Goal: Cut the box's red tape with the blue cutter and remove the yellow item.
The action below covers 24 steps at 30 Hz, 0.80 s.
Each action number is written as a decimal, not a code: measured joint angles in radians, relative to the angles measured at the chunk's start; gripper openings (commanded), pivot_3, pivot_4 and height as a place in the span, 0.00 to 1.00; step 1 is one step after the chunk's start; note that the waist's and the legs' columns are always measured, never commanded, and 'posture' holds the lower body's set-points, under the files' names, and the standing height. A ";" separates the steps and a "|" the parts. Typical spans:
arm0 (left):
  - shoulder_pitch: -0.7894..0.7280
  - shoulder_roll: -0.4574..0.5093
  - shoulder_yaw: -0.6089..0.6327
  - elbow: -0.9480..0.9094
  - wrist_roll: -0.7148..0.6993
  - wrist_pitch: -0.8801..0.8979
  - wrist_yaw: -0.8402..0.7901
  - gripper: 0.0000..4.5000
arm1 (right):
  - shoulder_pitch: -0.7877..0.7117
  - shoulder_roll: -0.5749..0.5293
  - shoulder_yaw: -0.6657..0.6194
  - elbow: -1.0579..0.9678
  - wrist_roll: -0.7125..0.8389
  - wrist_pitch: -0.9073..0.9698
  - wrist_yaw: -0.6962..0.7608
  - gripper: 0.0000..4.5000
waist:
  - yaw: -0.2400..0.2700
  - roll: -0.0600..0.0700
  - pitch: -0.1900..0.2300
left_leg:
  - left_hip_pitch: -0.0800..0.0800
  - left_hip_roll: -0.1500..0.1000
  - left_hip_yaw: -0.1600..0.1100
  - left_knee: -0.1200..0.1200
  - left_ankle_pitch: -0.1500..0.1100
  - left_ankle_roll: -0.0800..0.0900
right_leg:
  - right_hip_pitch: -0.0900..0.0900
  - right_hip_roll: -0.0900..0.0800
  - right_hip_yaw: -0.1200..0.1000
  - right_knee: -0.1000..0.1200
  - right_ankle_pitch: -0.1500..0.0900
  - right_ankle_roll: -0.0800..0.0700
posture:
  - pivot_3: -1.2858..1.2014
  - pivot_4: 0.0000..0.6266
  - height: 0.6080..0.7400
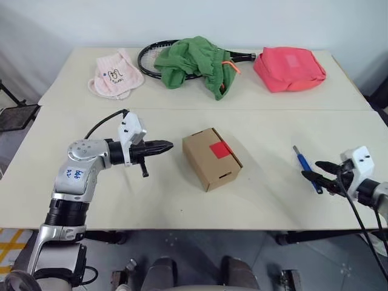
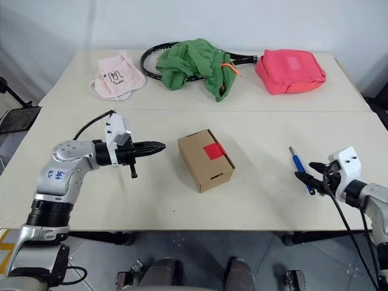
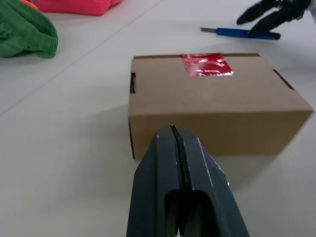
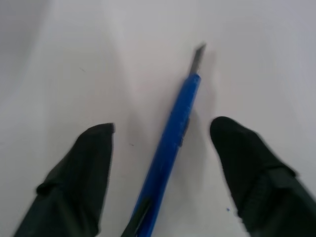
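The brown cardboard box (image 1: 211,159) stands closed at the middle of the table, with a square of red tape (image 1: 219,150) across its lid seam. My left gripper (image 1: 163,146) is shut and empty, pointing at the box from its left with a small gap between them. The blue cutter (image 1: 306,167) lies flat on the table to the right of the box, blade end pointing away from me. My right gripper (image 4: 163,127) is open, one finger on each side of the cutter (image 4: 170,143) without pinching it. The yellow item is hidden.
Along the far half of the table lie a pale pink pouch (image 1: 115,76), a black racket (image 1: 151,60) under a green cloth (image 1: 194,60), and a pink-red fabric bag (image 1: 289,68). The table's right front edge is close to my right gripper.
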 measured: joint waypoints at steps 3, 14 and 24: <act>0.103 0.036 0.056 -0.053 -0.023 0.032 0.020 0.00 | 0.074 -0.041 -0.104 -0.078 0.042 0.007 0.073 0.99 | -0.004 0.000 0.000 | 0.001 0.000 0.000 -0.001 0.000 0.000 | 0.000 0.000 0.000 0.000 0.000 0.000 | 0.52 0.24 1.00; 0.225 -0.002 0.074 -0.123 -0.059 0.050 0.091 0.00 | -0.091 0.023 0.120 -0.297 0.002 0.085 0.107 0.47 | -0.001 0.001 0.000 | 0.009 0.001 0.002 -0.002 0.000 0.000 | 0.006 0.000 0.002 0.000 0.000 -0.001 | 0.52 0.24 1.00; 0.094 -0.113 -0.073 -0.021 0.024 0.047 0.187 0.00 | -0.390 0.265 0.347 0.059 -0.261 -0.193 0.048 0.01 | -0.017 0.001 0.000 | 0.009 0.001 0.003 -0.003 0.000 0.000 | 0.004 0.000 0.002 0.002 0.001 -0.001 | 0.52 0.24 1.00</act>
